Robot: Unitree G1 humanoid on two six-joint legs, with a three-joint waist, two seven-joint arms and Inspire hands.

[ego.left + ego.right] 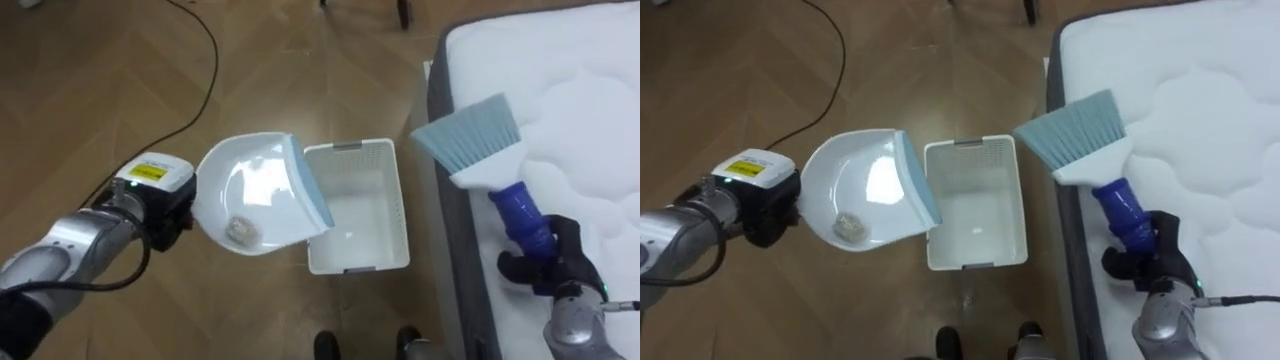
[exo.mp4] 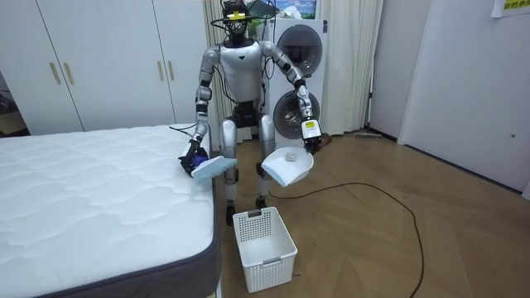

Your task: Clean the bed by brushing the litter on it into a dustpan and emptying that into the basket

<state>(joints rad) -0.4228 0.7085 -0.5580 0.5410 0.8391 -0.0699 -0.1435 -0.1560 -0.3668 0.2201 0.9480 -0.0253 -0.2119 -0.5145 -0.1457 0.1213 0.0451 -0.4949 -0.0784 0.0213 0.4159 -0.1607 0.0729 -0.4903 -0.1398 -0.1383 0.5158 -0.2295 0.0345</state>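
My left hand (image 1: 165, 225) holds a white dustpan (image 1: 250, 190) up by its handle, over the floor. Its blue lip reaches the left rim of a white basket (image 1: 350, 148). A small crumpled scrap (image 1: 243, 230) lies in the pan. My right hand (image 1: 560, 255) is curled round the blue handle of a brush (image 1: 470, 135). The brush's pale blue bristles point away from me, above the edge of the white mattress (image 1: 590, 120). In the room view I stand at the bed's corner with the brush (image 2: 209, 168) and the dustpan (image 2: 288, 170) held out in front.
The basket (image 2: 263, 240) stands empty on the wooden floor just in front of my feet, beside the grey side of the bed (image 2: 199, 265). Behind me are a washing machine (image 2: 294, 79) and white wardrobes (image 2: 108, 58). Open floor lies to my left.
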